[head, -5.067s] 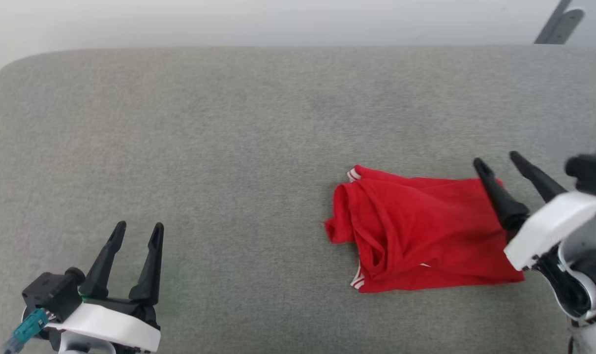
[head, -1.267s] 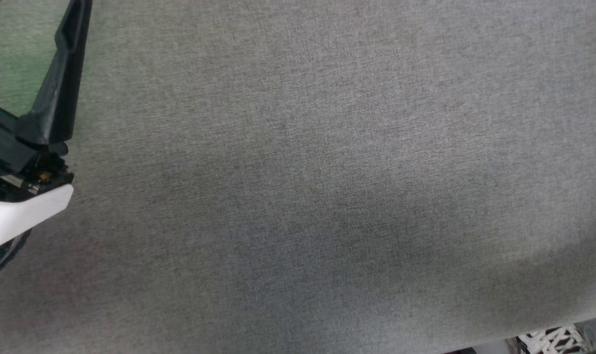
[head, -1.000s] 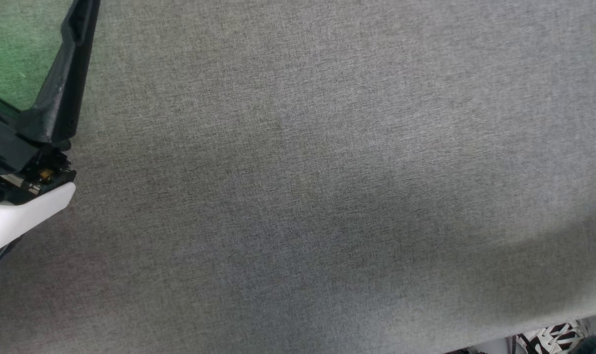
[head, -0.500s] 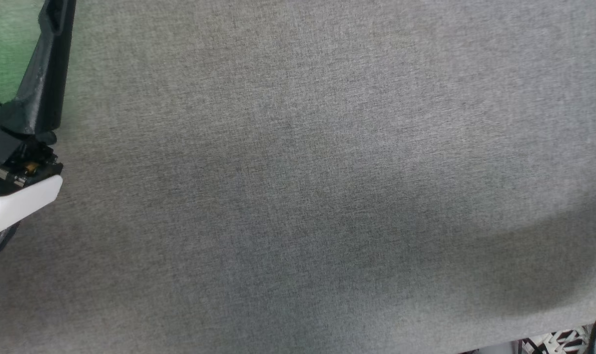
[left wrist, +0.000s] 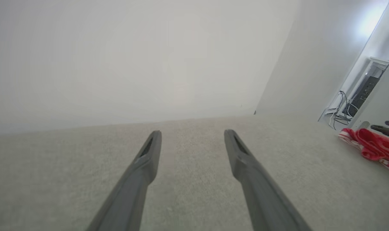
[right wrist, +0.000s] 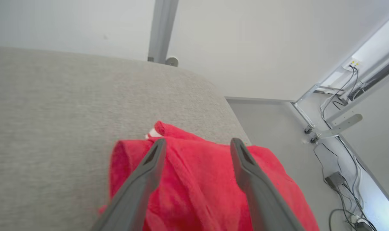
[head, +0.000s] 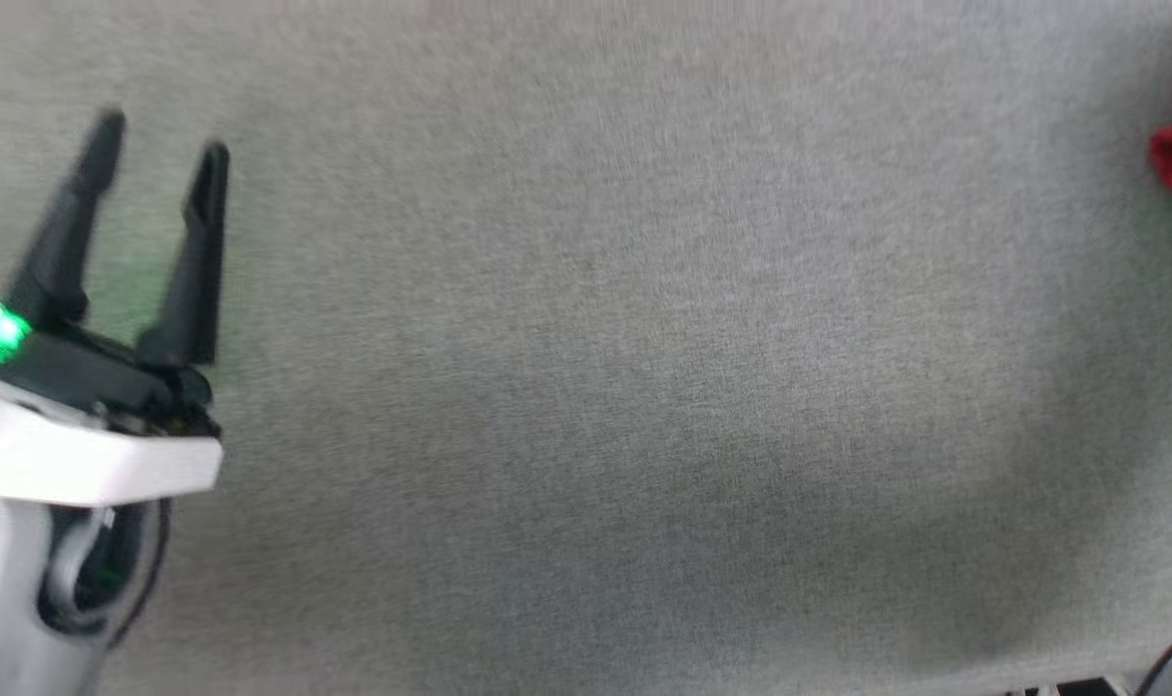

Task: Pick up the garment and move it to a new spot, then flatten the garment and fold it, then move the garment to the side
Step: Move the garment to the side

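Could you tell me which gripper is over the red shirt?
The right gripper, open over the shirt; the left gripper is over the bare grey surface.

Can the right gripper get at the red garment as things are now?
Probably yes: the right gripper is open, and the garment lies right ahead of it, with nothing between them.

End effector [head: 163,137] blk, wrist [head: 83,464] prob. white
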